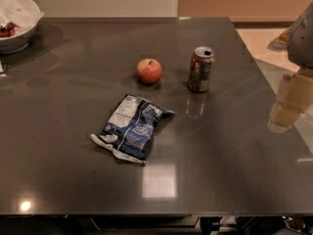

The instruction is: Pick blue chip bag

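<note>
Near-centre on dark glossy tabletop [234,170]: crumpled dark-blue foil chip bag [131,127], flat, unheld. Far right edge: grey gripper [302,35], well apart, open and empty. Approach step, apparently; calls for reach leftward and nearer, then descent over bag.

Arm: a grey arm segment [302,35] is seen at about 2 o'clock in the view and is cut off by the right edge, so only this part of the arm is shown.
Wrist: a pale beige wrist block [297,93] is seen directly below the arm segment, at about 3 o'clock, and is tilted toward 7 o'clock.
Gripper: the gripper [282,121] is found at the lower end of the wrist block, between 3 and 4 o'clock, and is pointed down toward 7 o'clock.
</note>
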Motion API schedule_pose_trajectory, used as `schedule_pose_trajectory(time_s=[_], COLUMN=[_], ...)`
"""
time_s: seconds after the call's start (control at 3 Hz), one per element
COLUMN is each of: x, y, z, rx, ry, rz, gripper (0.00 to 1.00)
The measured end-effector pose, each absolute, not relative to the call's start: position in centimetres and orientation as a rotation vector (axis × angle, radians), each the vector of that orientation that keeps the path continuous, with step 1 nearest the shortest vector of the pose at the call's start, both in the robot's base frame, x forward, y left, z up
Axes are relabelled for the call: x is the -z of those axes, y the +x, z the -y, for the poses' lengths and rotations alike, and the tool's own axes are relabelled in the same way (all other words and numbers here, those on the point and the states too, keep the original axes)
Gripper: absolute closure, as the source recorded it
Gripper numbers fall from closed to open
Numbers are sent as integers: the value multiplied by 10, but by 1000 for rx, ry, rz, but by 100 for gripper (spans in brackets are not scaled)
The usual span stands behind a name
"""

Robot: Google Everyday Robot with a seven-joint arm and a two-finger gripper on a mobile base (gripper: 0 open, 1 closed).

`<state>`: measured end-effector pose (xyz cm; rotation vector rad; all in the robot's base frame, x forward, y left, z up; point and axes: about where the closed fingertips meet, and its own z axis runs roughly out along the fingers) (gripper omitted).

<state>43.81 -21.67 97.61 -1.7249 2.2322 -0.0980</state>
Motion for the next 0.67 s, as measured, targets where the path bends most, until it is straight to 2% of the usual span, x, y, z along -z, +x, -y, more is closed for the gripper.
schedule_pose_trajectory(time_s=[0.33, 0.67], x=[-977, -975], y=[439, 446], z=[215, 191], rx=[98, 59], ry=[-1727, -1798], rz=[-2227, -2156], gripper=[0, 0])
